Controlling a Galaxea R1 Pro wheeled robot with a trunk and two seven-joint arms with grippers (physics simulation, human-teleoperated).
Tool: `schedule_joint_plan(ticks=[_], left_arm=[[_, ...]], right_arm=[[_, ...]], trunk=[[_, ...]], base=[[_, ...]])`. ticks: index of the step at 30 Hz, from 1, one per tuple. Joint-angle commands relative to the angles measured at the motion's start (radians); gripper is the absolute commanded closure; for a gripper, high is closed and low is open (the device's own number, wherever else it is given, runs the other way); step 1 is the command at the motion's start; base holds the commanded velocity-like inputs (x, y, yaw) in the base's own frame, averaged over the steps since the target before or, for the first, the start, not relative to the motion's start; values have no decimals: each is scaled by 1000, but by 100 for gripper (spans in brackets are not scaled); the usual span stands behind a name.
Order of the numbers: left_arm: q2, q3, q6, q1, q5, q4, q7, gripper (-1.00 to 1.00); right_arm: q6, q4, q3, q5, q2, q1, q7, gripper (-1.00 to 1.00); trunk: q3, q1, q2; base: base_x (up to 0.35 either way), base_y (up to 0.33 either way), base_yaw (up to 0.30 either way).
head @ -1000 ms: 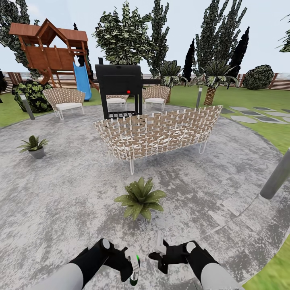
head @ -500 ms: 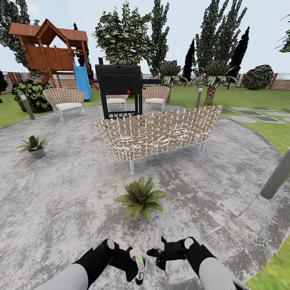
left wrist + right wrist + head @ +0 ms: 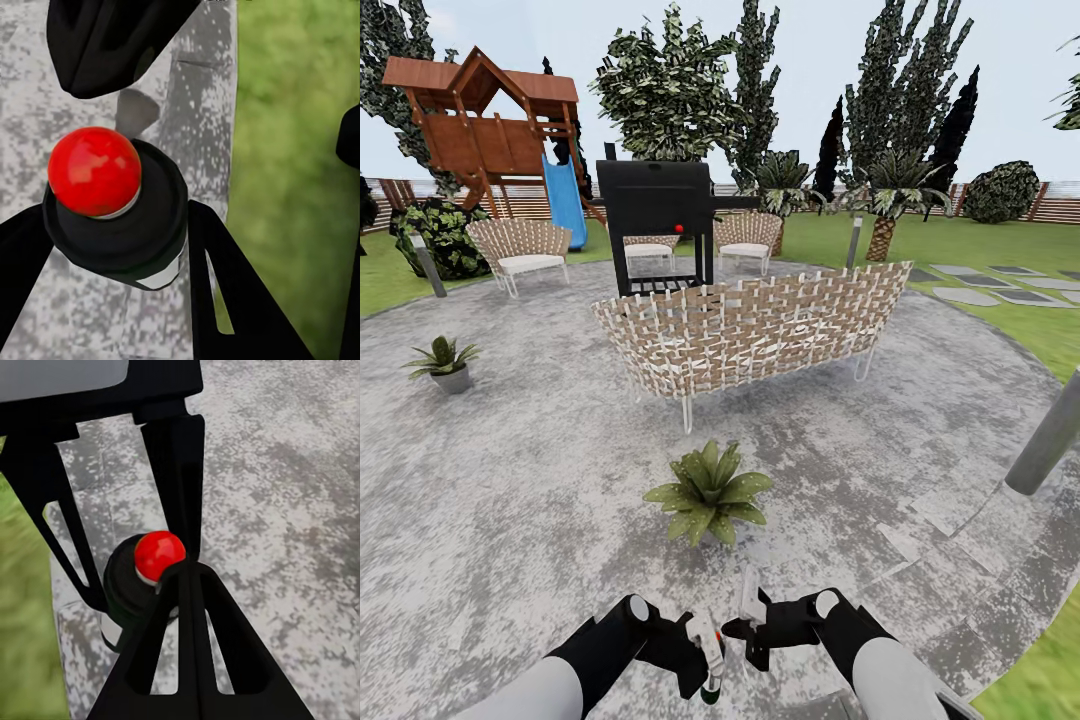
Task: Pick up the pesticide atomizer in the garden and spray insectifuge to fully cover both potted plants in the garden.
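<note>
My left gripper (image 3: 695, 652) is shut on the pesticide atomizer (image 3: 708, 640), held low in front of me with its black-and-white head uppermost. In the left wrist view the atomizer's black head (image 3: 112, 225) carries a red ball and sits between the black fingers (image 3: 225, 292). My right gripper (image 3: 750, 612) is shut and empty, just right of the bottle; its wrist view shows the atomizer (image 3: 127, 585) behind its closed fingers (image 3: 187, 607). One potted plant (image 3: 708, 492) stands on the patio straight ahead of both grippers. The other potted plant (image 3: 445, 362) stands far left in its grey pot.
A woven wicker sofa (image 3: 750, 325) stands behind the near plant, with a black grill (image 3: 658, 225) and wicker chairs (image 3: 520, 250) beyond. A wooden playhouse with a blue slide (image 3: 565, 205) is at the back left. A grey post (image 3: 1048, 440) leans at the right. Lawn (image 3: 1000, 245) rings the patio.
My left gripper has carried the atomizer right and a little up, closer to the right gripper. The bottle has turned, and its green spot has turned red in the head view.
</note>
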Motion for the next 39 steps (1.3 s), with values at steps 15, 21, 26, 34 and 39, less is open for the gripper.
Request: schedule_joint_plan(ticks=[15, 21, 26, 34, 39], left_arm=[[220, 6, -1, 18, -11, 14, -8, 100], [290, 6, -8, 23, -13, 61, -4, 100], [302, 10, -36, 23, -10, 96, 16, 100], [284, 42, -243, 30, 475, 248, 408, 100], [283, 42, -343, 95, 690, 264, 539, 100]], right_arm=[[-3, -3, -8, 8, 1, 0, 5, 100], [-2, -2, -10, 9, 1, 0, 2, -100], [-2, -1, -10, 9, 1, 0, -6, -100], [-3, -2, -15, 7, -68, 87, -517, -100], [-19, 26, -15, -95, -95, 251, -904, -100]], trunk=[[-1, 0, 0], [-1, 0, 0], [-1, 0, 0], [-1, 0, 0], [-1, 0, 0]], base=[[0, 0, 0], [0, 0, 0], [0, 0, 0], [0, 0, 0], [0, 0, 0]])
